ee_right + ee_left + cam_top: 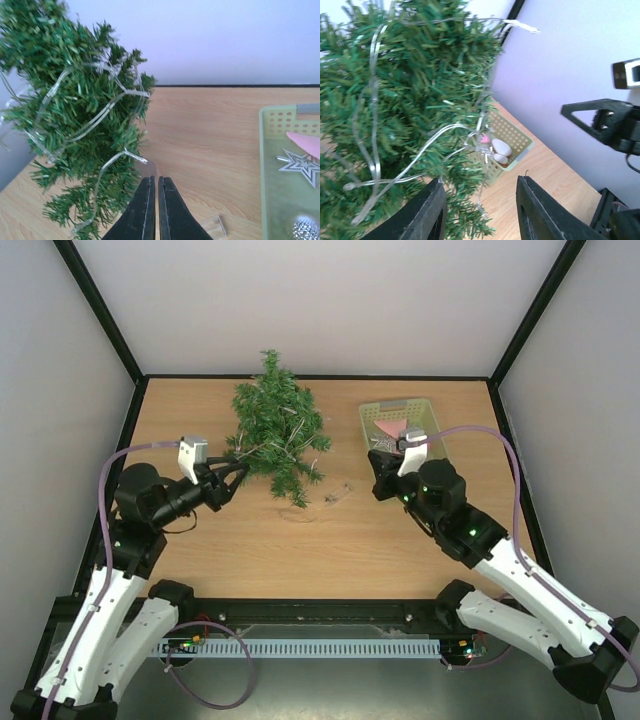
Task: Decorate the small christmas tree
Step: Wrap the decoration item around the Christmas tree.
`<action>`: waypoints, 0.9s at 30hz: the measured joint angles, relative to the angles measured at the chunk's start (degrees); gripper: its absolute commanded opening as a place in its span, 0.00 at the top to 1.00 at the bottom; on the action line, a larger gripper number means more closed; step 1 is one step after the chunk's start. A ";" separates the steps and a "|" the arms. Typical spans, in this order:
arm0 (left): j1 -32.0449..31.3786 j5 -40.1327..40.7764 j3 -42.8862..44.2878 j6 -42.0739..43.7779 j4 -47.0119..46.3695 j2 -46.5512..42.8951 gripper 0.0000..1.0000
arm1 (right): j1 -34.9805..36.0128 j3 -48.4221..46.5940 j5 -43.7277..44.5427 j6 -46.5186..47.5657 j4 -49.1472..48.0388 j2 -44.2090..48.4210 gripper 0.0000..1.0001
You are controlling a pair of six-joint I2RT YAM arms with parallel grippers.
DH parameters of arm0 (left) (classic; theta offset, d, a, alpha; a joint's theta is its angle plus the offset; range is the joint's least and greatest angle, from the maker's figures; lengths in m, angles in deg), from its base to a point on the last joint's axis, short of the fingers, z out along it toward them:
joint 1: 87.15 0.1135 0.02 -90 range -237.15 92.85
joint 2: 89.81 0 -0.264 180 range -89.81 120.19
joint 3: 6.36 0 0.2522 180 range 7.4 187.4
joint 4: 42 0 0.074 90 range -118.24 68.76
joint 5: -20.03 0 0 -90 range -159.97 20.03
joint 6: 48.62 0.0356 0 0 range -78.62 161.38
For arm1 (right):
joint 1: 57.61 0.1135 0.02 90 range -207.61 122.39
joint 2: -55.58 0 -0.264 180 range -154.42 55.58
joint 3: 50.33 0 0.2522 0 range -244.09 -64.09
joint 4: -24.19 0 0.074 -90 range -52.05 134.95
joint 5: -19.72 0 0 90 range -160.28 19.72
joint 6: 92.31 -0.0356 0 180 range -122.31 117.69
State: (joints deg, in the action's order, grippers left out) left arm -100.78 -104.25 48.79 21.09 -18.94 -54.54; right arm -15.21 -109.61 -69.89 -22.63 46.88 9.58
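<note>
- The tree [277, 435] lies on its side on the table [210, 140], with its tip towards the back wall.
- A clear light string [372, 125] is already looped loosely round the tree.
- The left gripper [480, 182] is at the tree's left side. Its fingers are spread apart, with low twigs and a bit of string between them. They pinch nothing that I can see.
- The right gripper [154, 179] is just right of the tree. Its fingers are pressed together. I cannot tell if they pinch anything thin.
- The basket [265, 150] is further right of the tree. It has a star [300, 167] in it.
- I think the step is tucking the string into the tree.
- To do it well, push the loose string deep between the twigs.
- Go slowly, because a snagged loop could drag the light tree along.
- Pull back straight, so no finger hooks the string.
</note>
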 measured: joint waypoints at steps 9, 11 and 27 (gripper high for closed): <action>-4.48 6.99 0.90 1.53 0.72 -0.24 0.58 | -0.02 2.67 -11.28 12.72 1.27 -9.35 0.55; -4.48 9.35 0.28 0.09 1.01 -0.39 0.58 | 0.02 6.93 -17.20 20.20 -0.68 -9.40 0.53; -4.74 13.09 -15.47 -18.62 -2.14 1.29 0.61 | 7.43 17.25 -26.80 43.69 -28.33 -31.08 0.51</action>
State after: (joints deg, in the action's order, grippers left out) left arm -105.52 -91.16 33.31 2.47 -21.08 -53.25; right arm -7.78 -92.36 -96.69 21.07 18.55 -21.50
